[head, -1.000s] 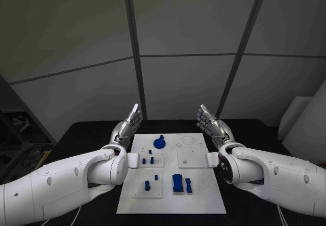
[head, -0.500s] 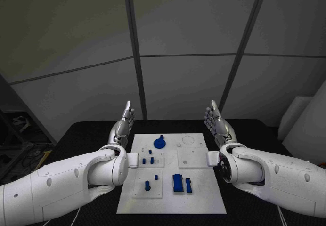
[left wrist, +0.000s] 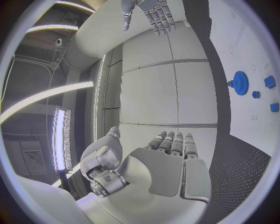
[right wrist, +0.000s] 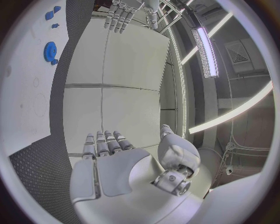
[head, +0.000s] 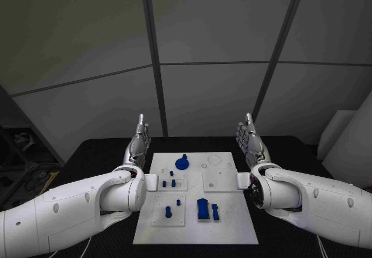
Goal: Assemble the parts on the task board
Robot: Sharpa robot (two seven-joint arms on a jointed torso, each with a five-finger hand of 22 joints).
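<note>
The white task board (head: 224, 226) lies in the middle of the black table. On it are a blue gear (head: 182, 162), small blue pegs (head: 171, 183) and two taller blue blocks (head: 203, 208) near the front. My left hand (head: 138, 141) is raised beside the board's far left corner, fingers straight and together, holding nothing. My right hand (head: 249, 141) mirrors it at the far right corner, also empty. The left wrist view shows my left hand (left wrist: 169, 161), the blue gear (left wrist: 239, 83) and my right hand (left wrist: 153, 11). The right wrist view shows my right hand (right wrist: 111, 163), the gear (right wrist: 50, 50) and my left hand (right wrist: 119, 13).
The black table (head: 101, 153) runs around the board with bare strips on both sides. Grey wall panels stand behind the table's far edge. A white cabinet (head: 345, 140) stands to the right.
Both hands have turned from a tilted pose to upright, fingers pointing up, and moved slightly outward from the board. The parts have not moved.
</note>
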